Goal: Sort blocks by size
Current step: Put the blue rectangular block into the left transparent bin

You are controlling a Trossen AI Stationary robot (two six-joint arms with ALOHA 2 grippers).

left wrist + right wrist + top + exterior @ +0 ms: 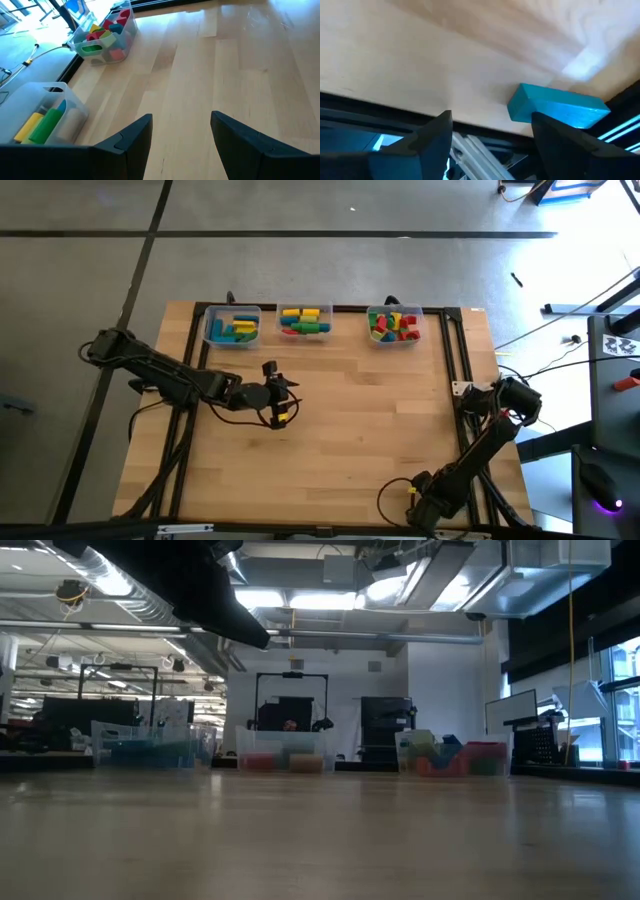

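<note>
A: High view: the small coloured toy blocks sit sorted in three clear plastic bins along the wooden bench's far edge. Left claw hovers mid-bench, fingers apart, empty.

B: Right wrist view adds a teal rectangular block at the bench edge, unseen from above. Right claw gapes open, empty.
</note>
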